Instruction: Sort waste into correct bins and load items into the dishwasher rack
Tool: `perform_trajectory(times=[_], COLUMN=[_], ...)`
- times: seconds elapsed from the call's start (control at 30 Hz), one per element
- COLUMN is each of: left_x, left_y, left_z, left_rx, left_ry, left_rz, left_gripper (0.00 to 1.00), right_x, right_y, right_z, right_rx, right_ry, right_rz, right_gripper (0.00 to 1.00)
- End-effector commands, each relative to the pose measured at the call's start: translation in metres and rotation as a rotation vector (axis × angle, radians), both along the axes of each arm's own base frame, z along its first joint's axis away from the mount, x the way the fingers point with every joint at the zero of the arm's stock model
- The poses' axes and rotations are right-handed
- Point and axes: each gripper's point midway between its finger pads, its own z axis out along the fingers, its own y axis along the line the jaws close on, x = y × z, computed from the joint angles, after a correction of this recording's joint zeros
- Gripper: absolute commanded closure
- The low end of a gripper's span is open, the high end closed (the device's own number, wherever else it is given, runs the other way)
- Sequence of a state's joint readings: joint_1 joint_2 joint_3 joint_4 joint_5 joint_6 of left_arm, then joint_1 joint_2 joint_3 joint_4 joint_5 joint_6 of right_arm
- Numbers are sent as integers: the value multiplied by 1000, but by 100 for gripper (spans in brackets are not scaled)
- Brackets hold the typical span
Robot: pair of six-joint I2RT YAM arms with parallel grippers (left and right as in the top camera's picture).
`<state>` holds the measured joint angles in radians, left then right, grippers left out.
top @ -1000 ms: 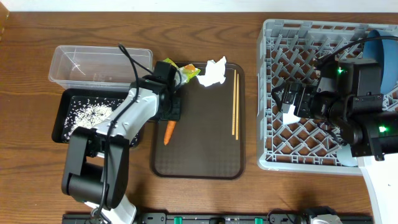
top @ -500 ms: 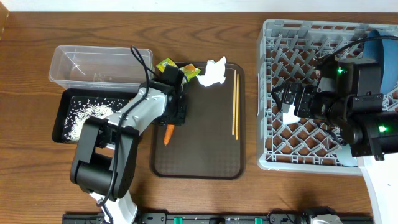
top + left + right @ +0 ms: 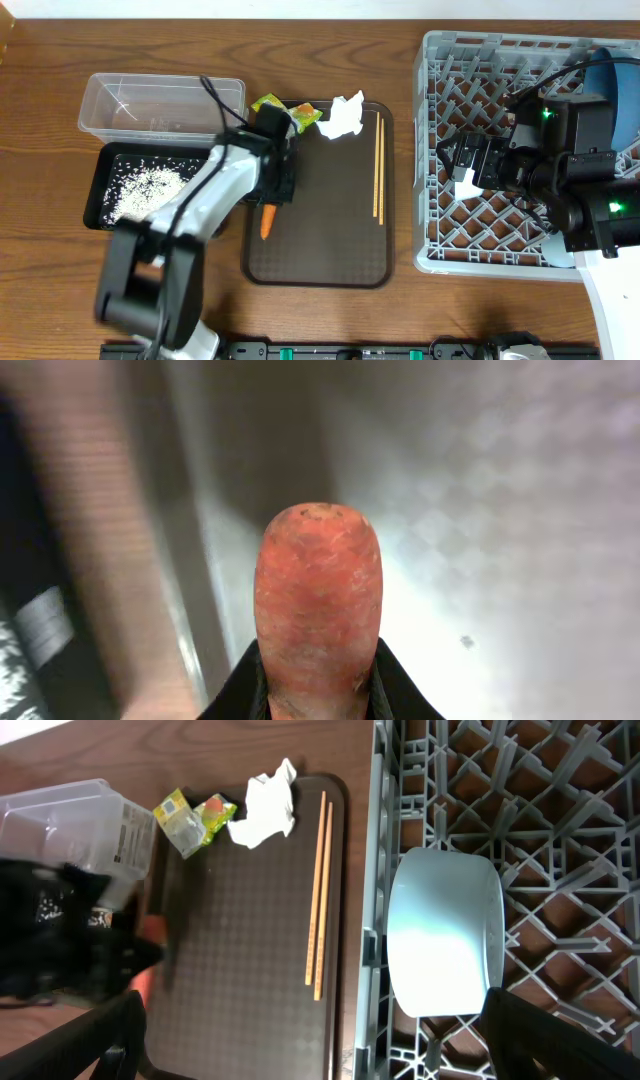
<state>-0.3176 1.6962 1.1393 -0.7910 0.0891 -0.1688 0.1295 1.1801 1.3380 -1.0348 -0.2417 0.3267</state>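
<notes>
My left gripper (image 3: 273, 188) is shut on the small orange carrot (image 3: 265, 222) at the left edge of the brown serving tray (image 3: 330, 245). In the left wrist view the carrot (image 3: 318, 585) fills the space between the jaws (image 3: 318, 685). The yellow-green wrapper (image 3: 285, 110), white tissue (image 3: 343, 118) and chopsticks (image 3: 378, 170) lie on that tray. My right gripper (image 3: 468, 165) is open over the grey rack (image 3: 450, 60), above the white bowl (image 3: 445, 935) standing in it. A dark-blue plate (image 3: 615, 90) stands in the rack at the far right.
The clear tub (image 3: 160, 100) stands at the back left. The black tray (image 3: 100, 215) in front of it holds white rice (image 3: 145, 185). The right wrist view also shows the tissue (image 3: 265, 810), wrapper (image 3: 195, 820) and chopsticks (image 3: 318, 890).
My left arm has swung its elbow and shifted a little over the tray's left edge with the carrot, whose tip now sits slightly nearer the front. The right arm has not moved.
</notes>
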Motion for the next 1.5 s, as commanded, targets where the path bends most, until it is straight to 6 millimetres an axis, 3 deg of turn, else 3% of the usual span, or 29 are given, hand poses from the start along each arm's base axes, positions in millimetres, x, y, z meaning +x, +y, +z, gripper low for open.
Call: perform_trajectory(times=[0.0,0.1,0.2,0.53,0.73,0.8,0.83,0.9,0.93,1.1,1.2,1.27,1.3,1.33,1.43,1.47], left_x=[5,5,4,10,14,15,16,18,20,19,19,25,34,40,53,55], left_y=[23,50,80,152,181,183,182,174,168,158,156,148,135,122,88,81], left_z=[37,53,56,13,4,7,8,14,17,42,69,96,116,135,191,201], left_rx=[19,54,83,46,27,6,-15,-84,-121,-179,-191,-243,-316,-384,-548,-572], left_ry=[-100,-141,-141,-142,-152,-161,-159,-156,-154,-203,-285,-377,-449,-510,-690,-725], left_rz=[89,194,332,809,989,1000,1001,989,974,907,855,780,697,618,385,341], left_gripper=[90,90,90,90,90,89,83,40,32,29,29,24,7,2,1,2], right_x=[0,0,0,0,-1,-2,-2,-2,-2,-2,-2,-1,-1,-1,-1,-1], right_y=[2,1,1,2,1,1,1,1,1,1,1,1,1,1,1,1], right_z=[1,1,1,1,0,0,0,-1,-1,-1,0,0,0,0,0,0], right_rx=[1,1,0,1,0,-1,-1,-2,-2,-1,-1,-1,-1,-1,-1,-1], right_ry=[2,3,2,3,10,12,14,16,16,15,13,9,9,9,10,10], right_rz=[-3,-3,-3,-3,-2,-3,-3,-3,-3,-3,-3,-3,-3,-3,-3,-3], right_gripper=[1,1,1,1,1,1,1,1,1,1,1,1,1,1,1,1])
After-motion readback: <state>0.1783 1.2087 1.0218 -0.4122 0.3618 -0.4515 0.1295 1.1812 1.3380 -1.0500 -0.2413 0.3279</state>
